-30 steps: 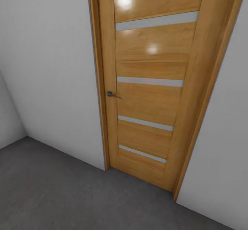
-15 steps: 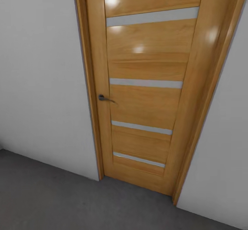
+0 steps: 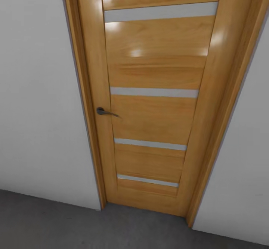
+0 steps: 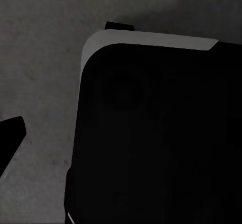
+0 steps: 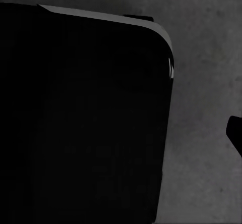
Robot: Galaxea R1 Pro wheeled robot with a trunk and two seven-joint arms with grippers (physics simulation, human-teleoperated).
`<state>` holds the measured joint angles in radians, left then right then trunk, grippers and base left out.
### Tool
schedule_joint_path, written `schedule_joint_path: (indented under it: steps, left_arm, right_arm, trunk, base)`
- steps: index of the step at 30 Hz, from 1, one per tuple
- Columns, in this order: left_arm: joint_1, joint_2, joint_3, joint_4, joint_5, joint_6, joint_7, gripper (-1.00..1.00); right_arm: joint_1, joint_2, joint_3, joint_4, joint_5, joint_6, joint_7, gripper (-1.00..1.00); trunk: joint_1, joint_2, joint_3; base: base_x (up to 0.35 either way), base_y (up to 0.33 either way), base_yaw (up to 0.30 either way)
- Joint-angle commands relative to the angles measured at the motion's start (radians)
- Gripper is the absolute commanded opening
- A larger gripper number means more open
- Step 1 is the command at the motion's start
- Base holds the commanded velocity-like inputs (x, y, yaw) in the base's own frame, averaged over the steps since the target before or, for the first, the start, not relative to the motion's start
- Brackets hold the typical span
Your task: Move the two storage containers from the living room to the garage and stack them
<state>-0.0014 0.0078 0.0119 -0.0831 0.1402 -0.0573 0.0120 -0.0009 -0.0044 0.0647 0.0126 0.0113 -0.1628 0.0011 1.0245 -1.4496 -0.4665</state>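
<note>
The two storage containers are out of view. I am in the garage, facing a closed wood-panelled door [image 3: 157, 73] with a dark lever handle [image 3: 102, 111]. The dark grey concrete floor [image 3: 56, 223] runs along the foot of the door. In the left wrist view one dark fingertip [image 4: 10, 133] pokes in over the floor [image 4: 40, 42], beside my black base [image 4: 151, 133]. In the right wrist view another dark fingertip [image 5: 236, 133] shows over the floor [image 5: 212, 42], beside the same black body [image 5: 80, 113]. Neither view shows what the fingers hold or how they stand.
Plain white walls stand on both sides of the door frame, at the left [image 3: 33, 92] and at the right [image 3: 246, 167]. The door is shut and close in front of me. A narrow strip of floor separates me from it.
The whole head view has shifted: the door now sits further left and larger, and the room corner at the left has left the picture. That is my camera moving, not the door.
</note>
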Motion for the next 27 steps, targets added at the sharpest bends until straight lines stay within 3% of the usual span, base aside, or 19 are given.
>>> schedule_joint_path:
  steps: [1,12,27]
  left_arm:
    - [0.000,0.000,0.000,0.000,0.007,-0.003,0.000,1.00]
    - [0.000,0.000,0.000,0.000,0.007,-0.004,0.000,1.00]
    - [0.000,0.000,0.000,0.000,0.006,-0.005,0.000,1.00]
  right_arm:
    - [-0.001,0.000,0.006,0.001,0.001,-0.004,-0.001,1.00]
    - [-0.001,0.000,0.006,0.002,0.001,-0.004,-0.001,1.00]
    - [-0.001,0.000,0.007,0.001,0.000,-0.003,0.000,1.00]
  trunk:
    - [0.001,0.000,-0.001]
    - [0.001,0.000,-0.001]
    - [0.001,0.000,-0.001]
  base:
    - [0.281,0.246,-0.241]
    - [0.245,0.198,-0.227]
    - [0.017,0.009,-0.037]
